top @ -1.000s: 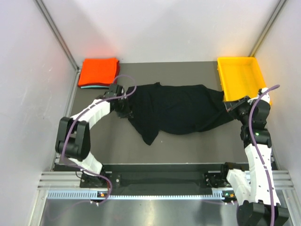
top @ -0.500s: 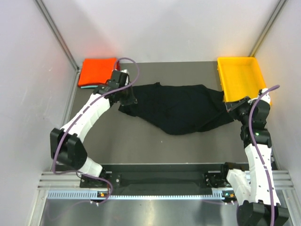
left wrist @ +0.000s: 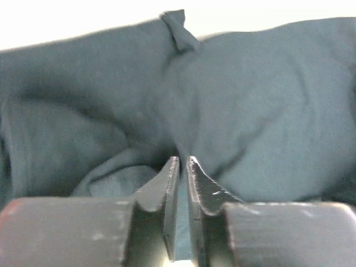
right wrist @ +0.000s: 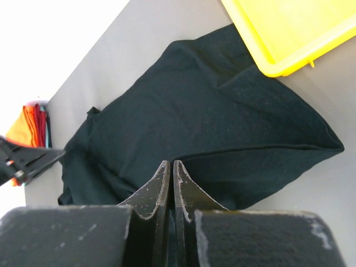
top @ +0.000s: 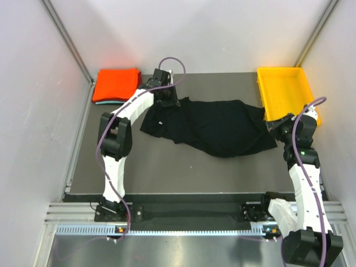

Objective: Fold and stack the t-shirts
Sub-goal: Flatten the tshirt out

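Observation:
The black t-shirt (top: 217,127) lies spread and rumpled across the middle of the table. My left gripper (top: 173,101) is at its far left corner. In the left wrist view that gripper (left wrist: 182,160) has a narrow gap between the jaws, with wrinkled black cloth (left wrist: 250,111) just beyond the tips. My right gripper (top: 271,125) is at the shirt's right edge. In the right wrist view it (right wrist: 169,163) is shut where a fold of the hem (right wrist: 261,149) runs into the tips. A folded orange-red t-shirt (top: 115,83) lies on a teal one (top: 110,102) at the back left.
An empty yellow tray (top: 283,92) stands at the back right, close to the shirt's right end and my right arm. White walls close in the table on the left, right and back. The rail with the arm bases runs along the near edge.
My left arm swung back and right over the shirt's left end. Its jaws have parted slightly. The right gripper has barely moved and the shirt has slackened.

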Available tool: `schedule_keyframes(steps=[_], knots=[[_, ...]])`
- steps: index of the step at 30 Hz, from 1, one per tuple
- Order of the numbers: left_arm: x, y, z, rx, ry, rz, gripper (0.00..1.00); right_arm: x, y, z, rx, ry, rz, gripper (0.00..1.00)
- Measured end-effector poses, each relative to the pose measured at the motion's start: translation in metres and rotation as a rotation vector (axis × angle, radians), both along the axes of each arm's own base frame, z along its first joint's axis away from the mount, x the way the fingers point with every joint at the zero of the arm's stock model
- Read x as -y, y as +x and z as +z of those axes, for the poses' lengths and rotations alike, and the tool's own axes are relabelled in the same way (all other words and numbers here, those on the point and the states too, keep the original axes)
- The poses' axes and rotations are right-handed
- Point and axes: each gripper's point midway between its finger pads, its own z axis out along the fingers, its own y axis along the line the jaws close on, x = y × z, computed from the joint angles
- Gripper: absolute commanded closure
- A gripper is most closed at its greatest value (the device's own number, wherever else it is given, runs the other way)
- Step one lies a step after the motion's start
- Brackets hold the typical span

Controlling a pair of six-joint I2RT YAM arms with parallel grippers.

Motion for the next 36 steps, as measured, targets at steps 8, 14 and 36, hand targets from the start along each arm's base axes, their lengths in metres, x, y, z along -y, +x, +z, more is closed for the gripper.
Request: schedule_keyframes(steps=[8, 14, 36], knots=[[-0.019, 0.006, -0.031, -0.046, 0.050, 0.007, 0.54, 0.000, 0.004, -0.001, 0.005, -0.020, 0.017, 0.98], [-0.053, -0.013, -0.002, 0.001, 0.066, 0.054, 0.58, -0.001, 0.005, 0.001, 0.014, -0.019, 0.021, 0.98], [-0.055, -0.021, -0.052, -0.004, 0.022, 0.005, 0.60, -0.005, 0.006, 0.005, 0.029, -0.006, 0.046, 1.00]])
